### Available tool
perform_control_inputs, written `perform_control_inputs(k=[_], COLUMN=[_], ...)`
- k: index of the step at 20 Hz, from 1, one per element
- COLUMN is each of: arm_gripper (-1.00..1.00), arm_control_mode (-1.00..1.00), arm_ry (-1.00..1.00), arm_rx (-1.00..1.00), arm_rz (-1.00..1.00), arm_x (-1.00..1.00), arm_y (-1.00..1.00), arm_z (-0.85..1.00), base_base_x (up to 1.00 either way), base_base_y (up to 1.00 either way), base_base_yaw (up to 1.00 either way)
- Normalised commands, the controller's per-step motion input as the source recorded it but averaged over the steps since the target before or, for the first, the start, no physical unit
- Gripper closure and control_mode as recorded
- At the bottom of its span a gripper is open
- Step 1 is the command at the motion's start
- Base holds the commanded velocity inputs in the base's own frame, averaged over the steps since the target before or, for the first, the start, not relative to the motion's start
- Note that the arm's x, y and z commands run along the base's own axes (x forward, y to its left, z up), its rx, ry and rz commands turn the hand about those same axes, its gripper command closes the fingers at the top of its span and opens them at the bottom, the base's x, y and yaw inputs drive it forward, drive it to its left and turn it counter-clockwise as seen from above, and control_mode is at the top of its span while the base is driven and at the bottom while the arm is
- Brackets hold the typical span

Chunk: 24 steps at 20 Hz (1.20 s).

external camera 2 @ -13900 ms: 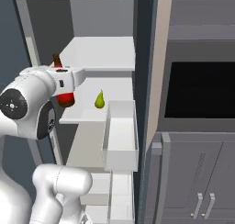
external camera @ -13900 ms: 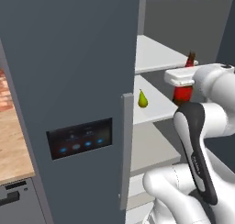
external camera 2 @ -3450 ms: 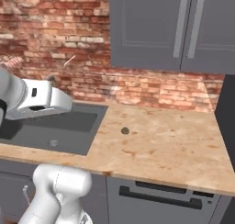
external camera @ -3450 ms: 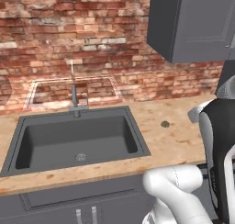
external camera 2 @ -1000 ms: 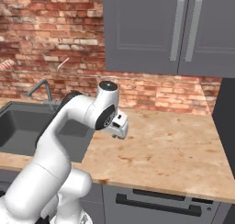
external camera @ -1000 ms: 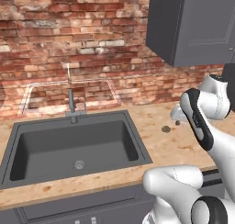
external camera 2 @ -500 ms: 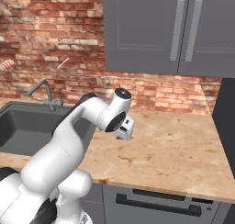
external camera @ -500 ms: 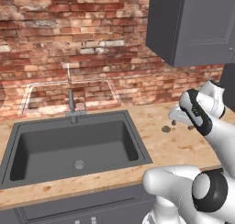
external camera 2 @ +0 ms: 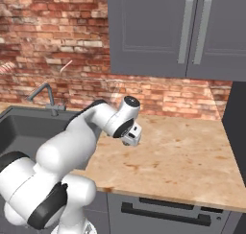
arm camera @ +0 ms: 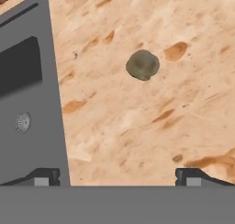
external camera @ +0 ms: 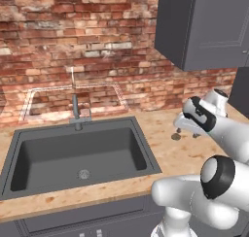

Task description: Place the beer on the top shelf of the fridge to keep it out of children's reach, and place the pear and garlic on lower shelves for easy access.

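Observation:
The garlic point(arm camera: 142, 64), a small greyish-brown lumpy bulb, lies on the speckled wooden counter point(arm camera: 174, 122) to the right of the sink. It also shows in the left base view as the garlic point(external camera: 176, 136), just below the hand. My gripper point(arm camera: 117, 177) hangs above the counter and looks straight down, open, with nothing between its fingertips point(arm camera: 46, 176). The bulb lies ahead of the tips, apart from them. In the base views the gripper point(external camera: 186, 133) point(external camera 2: 130, 141) hovers close over the counter. The beer, the pear and the fridge shelves are out of view.
A dark sink point(external camera: 78, 153) with a faucet point(external camera: 75, 110) lies left of the garlic; its edge point(arm camera: 53, 94) is near my left fingertip. Grey wall cupboards point(external camera 2: 178, 31) hang above. A brick wall point(external camera: 73, 46) backs the counter. A dark tall panel point(external camera 2: 236, 142) ends the counter at right.
Over the last second the hand has shifted a little over the counter toward the garlic and turned to face down. The jaws have stayed open. The garlic has not moved.

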Motion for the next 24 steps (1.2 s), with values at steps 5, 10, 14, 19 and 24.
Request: perform_control_inputs(k=[5,10,14,19,24], arm_gripper=[-1.00,-1.00,-1.00,-1.00,-1.00], arm_control_mode=[-1.00,-1.00,-1.00,-1.00,-1.00], arm_ry=[0.00,0.00,0.00,0.00,0.00], arm_rx=[0.00,0.00,0.00,-0.02,-0.07], arm_rz=[0.00,0.00,-0.03,-0.04,-0.04], arm_x=[0.30,0.30,0.30,0.24,0.21], arm_y=[0.00,-0.03,-0.16,-0.16,-0.07], arm_z=[-0.24,-0.29,-0.31,-0.19,-0.07], base_base_x=[0.00,0.00,0.00,0.00,0.00], base_base_y=[0.00,0.00,0.00,0.00,0.00], base_base_yaw=[0.00,0.00,0.00,0.00,0.00])
